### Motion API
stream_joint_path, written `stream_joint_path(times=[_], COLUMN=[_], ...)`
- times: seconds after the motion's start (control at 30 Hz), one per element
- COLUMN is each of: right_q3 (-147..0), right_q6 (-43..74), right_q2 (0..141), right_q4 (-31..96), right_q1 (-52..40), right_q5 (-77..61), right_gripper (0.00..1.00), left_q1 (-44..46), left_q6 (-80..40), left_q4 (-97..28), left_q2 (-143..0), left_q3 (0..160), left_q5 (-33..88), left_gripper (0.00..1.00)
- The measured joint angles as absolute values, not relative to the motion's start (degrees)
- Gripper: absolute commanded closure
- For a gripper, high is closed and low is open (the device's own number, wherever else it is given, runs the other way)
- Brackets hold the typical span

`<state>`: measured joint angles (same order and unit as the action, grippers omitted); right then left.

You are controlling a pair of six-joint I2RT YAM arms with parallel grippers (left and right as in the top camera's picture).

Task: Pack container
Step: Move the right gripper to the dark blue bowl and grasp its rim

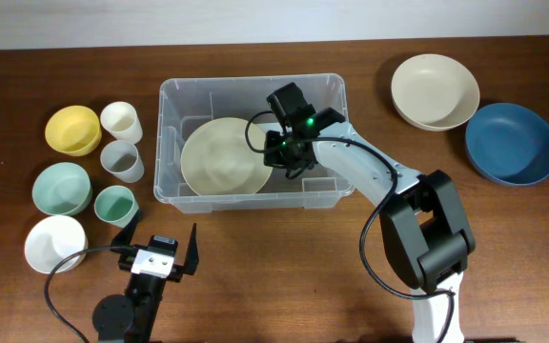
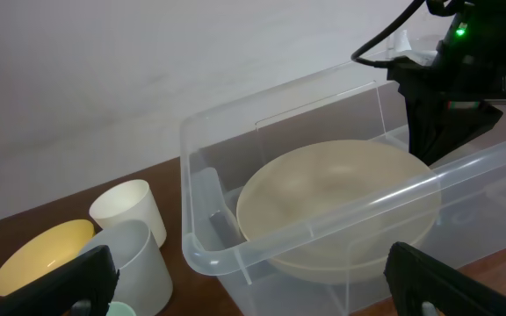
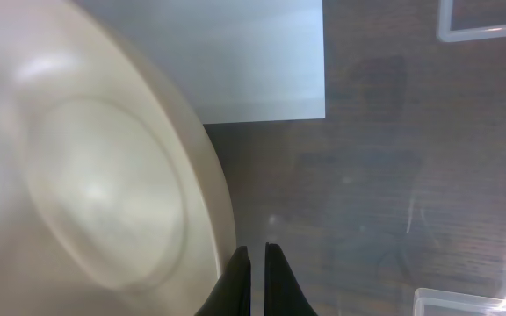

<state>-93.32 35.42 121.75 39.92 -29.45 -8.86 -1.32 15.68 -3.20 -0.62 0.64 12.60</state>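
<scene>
One bowl [image 1: 222,157] in container [image 1: 163,143] | eight dishes [image 1: 434,90] waiting on worktop [image 1: 284,276] | right fingers [image 3: 237,285] closed, empty, beside bowl | left fingers [image 1: 195,250] wide open, idle

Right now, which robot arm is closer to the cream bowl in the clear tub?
The right arm: its shut jaws sit inside the container, beside the edge of the cream bowl. The left arm is outside, in front of it, jaws open.
</scene>
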Motion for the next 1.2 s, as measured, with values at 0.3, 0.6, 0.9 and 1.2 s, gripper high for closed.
stream_joint_path(times=[0.3, 0.6, 0.9, 1.2], right_q3=[-96.1, -116.5, -125.6, -115.7], right_q6=[33.2, 30.0, 27.8, 31.5], right_q2=[121.6, 112.8, 104.6, 105.8], right_q4=[48.7, 68.8, 82.1, 81.5], right_q1=[-26.9, -19.4, 0.3, 18.0], right_q5=[-8.6, -4.3, 0.9, 2.2], right_gripper=[0.96, 0.51, 0.01, 0.01], left_q1=[-1.3, -1.3, -1.3, -1.3], left_q6=[15.7, 15.7, 15.7, 15.7], left_q4=[-3.2, -3.2, -3.2, -3.2], left_q2=[-0.6, -0.6, -0.6, -0.6], left_q3=[0.6, 0.6, 0.6, 0.6], left_q5=[12.6, 12.6, 12.6, 12.6], left_gripper=[0.01, 0.01, 0.01, 0.01])
